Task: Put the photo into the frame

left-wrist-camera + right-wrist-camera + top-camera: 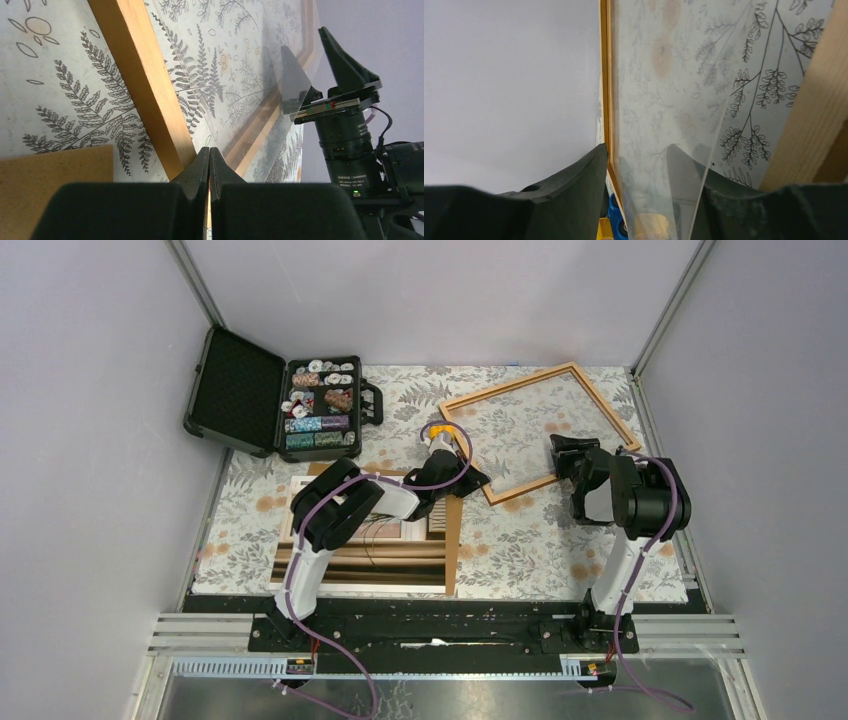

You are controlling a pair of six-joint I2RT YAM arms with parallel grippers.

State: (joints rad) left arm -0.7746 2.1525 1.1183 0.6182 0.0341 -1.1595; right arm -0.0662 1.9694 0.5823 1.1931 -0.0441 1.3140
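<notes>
Notably, left jaws pressed together at the frame point(510, 383), right jaws spread astride its pane point(659, 125), left arm point(340, 505) over the photo point(380, 562).

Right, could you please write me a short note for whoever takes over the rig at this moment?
Left gripper: jaws shut at the near corner of the frame; whether they pinch anything cannot be told.
Right gripper: jaws open, with a clear sheet between them.
Photo: face up on the board, near left, apart from the frame.
Done: photo not yet in the frame.
Left: put the photo into the frame.
</notes>
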